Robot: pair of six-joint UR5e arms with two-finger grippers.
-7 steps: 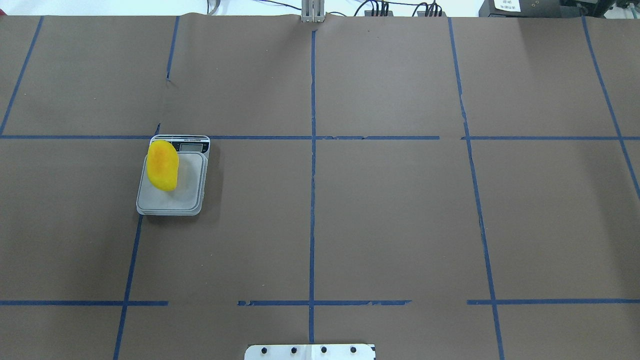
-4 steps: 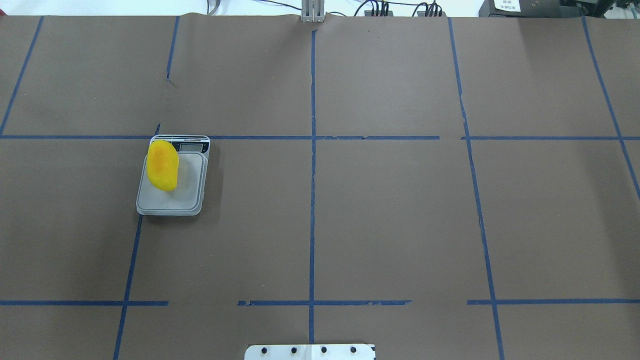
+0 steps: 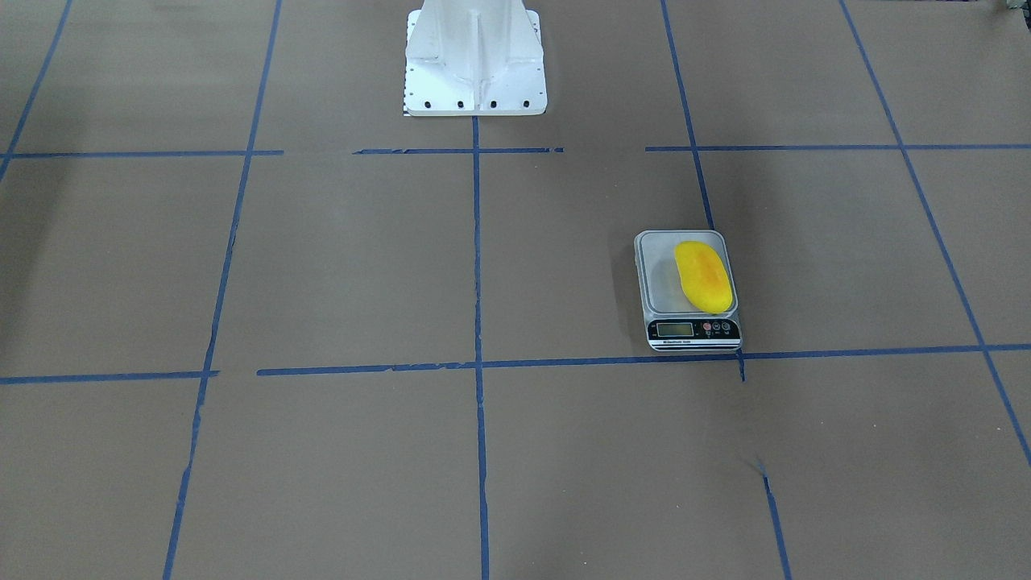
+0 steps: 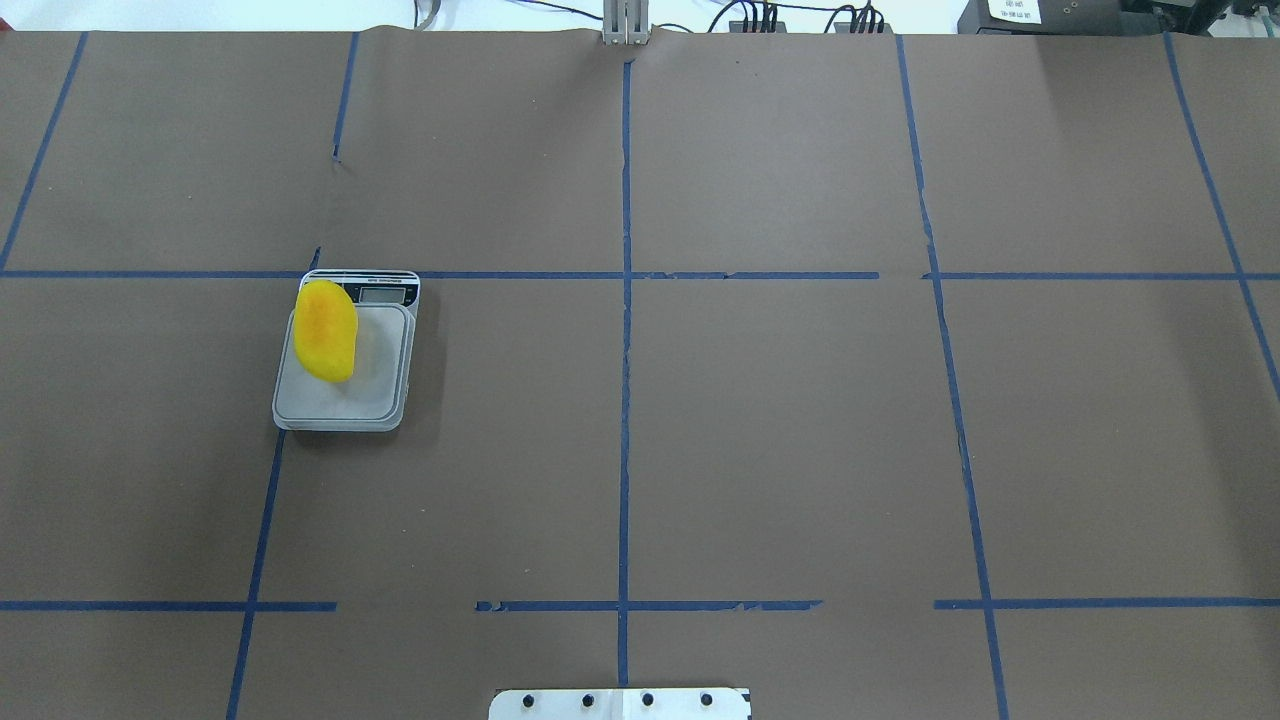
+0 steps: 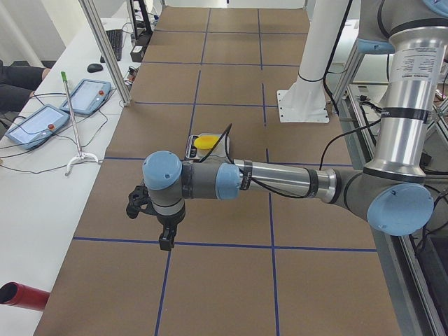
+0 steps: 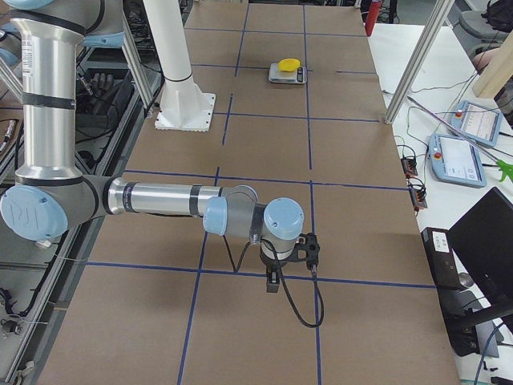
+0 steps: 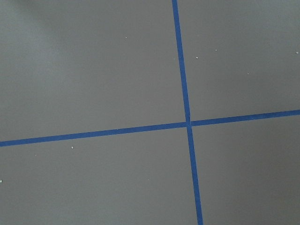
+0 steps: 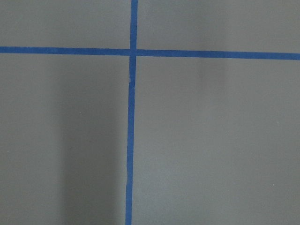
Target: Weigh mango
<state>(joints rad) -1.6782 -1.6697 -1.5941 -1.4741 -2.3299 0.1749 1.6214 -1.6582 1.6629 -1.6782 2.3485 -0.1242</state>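
The mango (image 4: 325, 330), bright yellow with an orange blush, lies on the left part of the platform of a small grey digital scale (image 4: 370, 395). It also shows in the front-facing view (image 3: 703, 276) on the scale (image 3: 662, 286), in the left side view (image 5: 204, 143) and in the right side view (image 6: 288, 65). No gripper is near it. My left gripper (image 5: 166, 241) hangs over the table's left end and my right gripper (image 6: 272, 282) over the right end. Each shows only in a side view, so I cannot tell if they are open or shut.
The table is covered in brown paper with a grid of blue tape lines (image 4: 625, 330). The robot's white base (image 3: 474, 60) stands at the middle of the near edge. Both wrist views show only paper and tape crossings. Tablets and cables lie on the side bench (image 5: 42, 119).
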